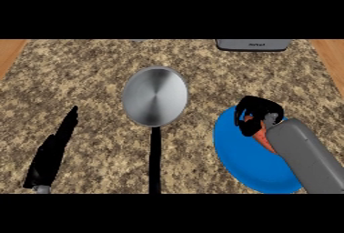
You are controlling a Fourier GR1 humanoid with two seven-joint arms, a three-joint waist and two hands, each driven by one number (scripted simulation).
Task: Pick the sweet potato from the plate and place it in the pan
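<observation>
- Right hand (259,113) over blue plate (245,159), fingers curled round orange sweet potato (259,134).
- Left hand (50,152) resting released on worktop (80,73).
- Best lifted straight, then carried left to pan (154,95).

Even, bright light; soft sheen on the pan (155,95); shadows faint, perhaps none; edges slightly soft.

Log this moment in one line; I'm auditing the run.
right hand: shut on sweet potato | over plate | pan: empty | left hand: open
</observation>
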